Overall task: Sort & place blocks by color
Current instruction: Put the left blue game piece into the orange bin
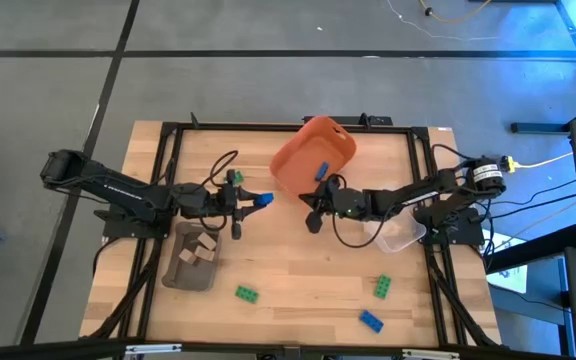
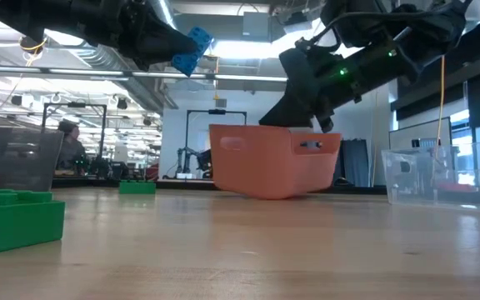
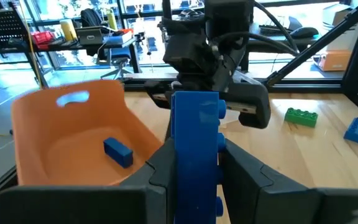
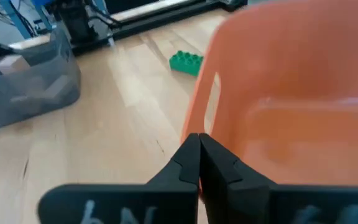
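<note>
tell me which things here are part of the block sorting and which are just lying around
Part of the job:
- left gripper, shut on a blue block
- right gripper, shut on the orange bin's rim
- orange bin with a blue block inside
- grey tray holding tan blocks
- clear bin
- loose green blocks and blue block

Just lying about:
- yellow cable
</note>
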### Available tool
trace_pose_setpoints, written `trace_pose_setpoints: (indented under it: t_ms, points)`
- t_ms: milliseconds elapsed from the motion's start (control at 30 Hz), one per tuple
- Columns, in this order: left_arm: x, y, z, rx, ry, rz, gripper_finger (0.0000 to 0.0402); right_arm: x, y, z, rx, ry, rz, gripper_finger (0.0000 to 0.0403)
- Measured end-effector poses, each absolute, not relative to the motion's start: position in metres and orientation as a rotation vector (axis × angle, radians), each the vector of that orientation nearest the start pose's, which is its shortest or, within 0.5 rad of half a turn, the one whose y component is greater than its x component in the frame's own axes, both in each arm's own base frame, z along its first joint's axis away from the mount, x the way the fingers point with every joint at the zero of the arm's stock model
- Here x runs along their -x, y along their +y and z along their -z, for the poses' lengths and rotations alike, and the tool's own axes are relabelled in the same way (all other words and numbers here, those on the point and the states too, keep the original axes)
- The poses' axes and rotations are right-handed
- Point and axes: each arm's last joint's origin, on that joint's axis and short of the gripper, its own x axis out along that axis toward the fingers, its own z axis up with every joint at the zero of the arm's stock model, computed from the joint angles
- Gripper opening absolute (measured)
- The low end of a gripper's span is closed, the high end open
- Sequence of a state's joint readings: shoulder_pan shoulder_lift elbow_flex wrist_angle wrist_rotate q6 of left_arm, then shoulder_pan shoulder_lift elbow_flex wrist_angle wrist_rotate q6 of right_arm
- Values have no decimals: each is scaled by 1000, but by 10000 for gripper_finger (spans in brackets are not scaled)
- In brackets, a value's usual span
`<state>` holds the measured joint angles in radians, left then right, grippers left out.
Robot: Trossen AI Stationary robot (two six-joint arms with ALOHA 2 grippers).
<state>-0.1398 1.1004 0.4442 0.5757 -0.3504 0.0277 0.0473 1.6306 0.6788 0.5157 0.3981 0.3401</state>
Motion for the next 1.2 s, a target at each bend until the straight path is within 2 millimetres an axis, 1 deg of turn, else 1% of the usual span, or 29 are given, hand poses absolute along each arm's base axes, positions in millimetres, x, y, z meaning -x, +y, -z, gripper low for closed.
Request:
trace_pose_setpoints:
  t_ms: [733,1067,1200]
  points:
    - [-225,-22,-229,-42,80,-210,82,-312,4,-162,-200,372,405,0]
    - [-225,-22,-229,-30,83,-210,82,-308,1,-177,-165,330,401,0]
    - [-225,-22,-229,-30,83,-210,82,-308,1,-178,-164,326,400,0]
